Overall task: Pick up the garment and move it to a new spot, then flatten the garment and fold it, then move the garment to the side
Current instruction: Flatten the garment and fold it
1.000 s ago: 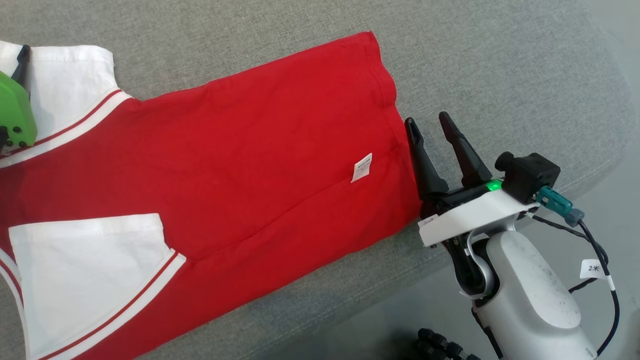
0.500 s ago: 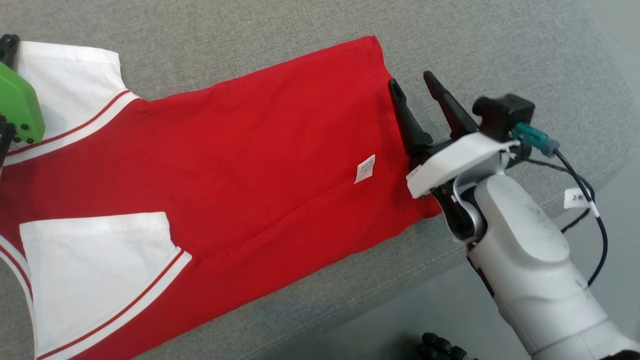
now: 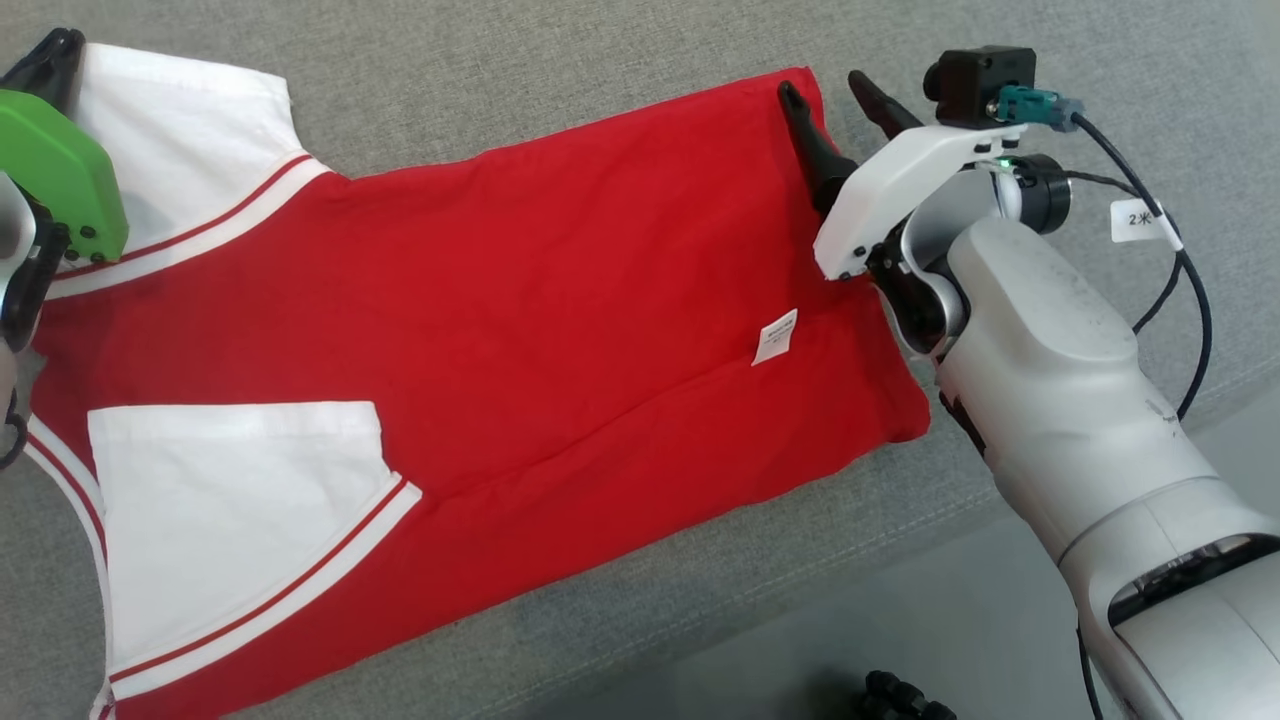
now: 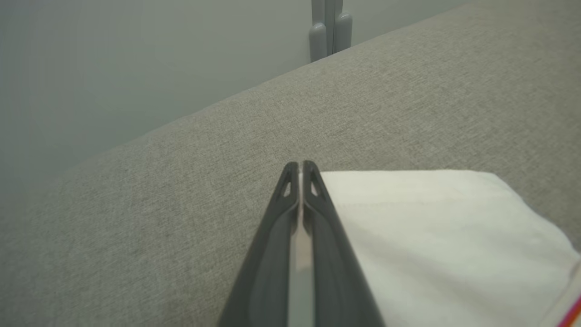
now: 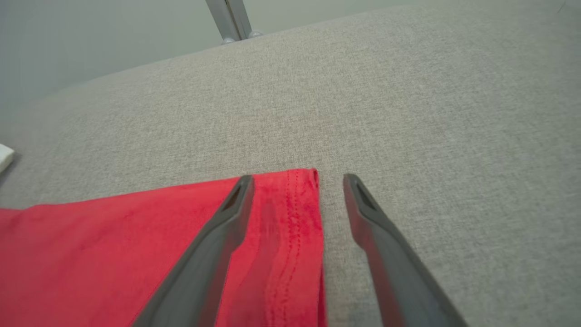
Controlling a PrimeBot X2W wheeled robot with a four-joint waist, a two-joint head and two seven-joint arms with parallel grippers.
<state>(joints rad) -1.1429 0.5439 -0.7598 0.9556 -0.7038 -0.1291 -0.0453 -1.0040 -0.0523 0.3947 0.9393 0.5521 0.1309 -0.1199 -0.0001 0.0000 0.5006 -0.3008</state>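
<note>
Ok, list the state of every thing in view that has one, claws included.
garment: spread flat on the grey cushion, not lifted.
near sleeve: folded in over the red body.
far sleeve: lying flat, out to the side.
left claw: shut at the far sleeve's edge; whether it pinches cloth cannot be told.
right claw: open, straddling the red hem corner, one finger over cloth, one over cushion.

Our right arm (image 3: 1050,400) — pale grey shell, white bracket (image 3: 900,190), black camera (image 3: 975,72), teal plug (image 3: 1030,100), tagged black cable (image 3: 1208,330); left cover (image 3: 60,180) green; fingers (image 3: 805,140) dark.
</note>
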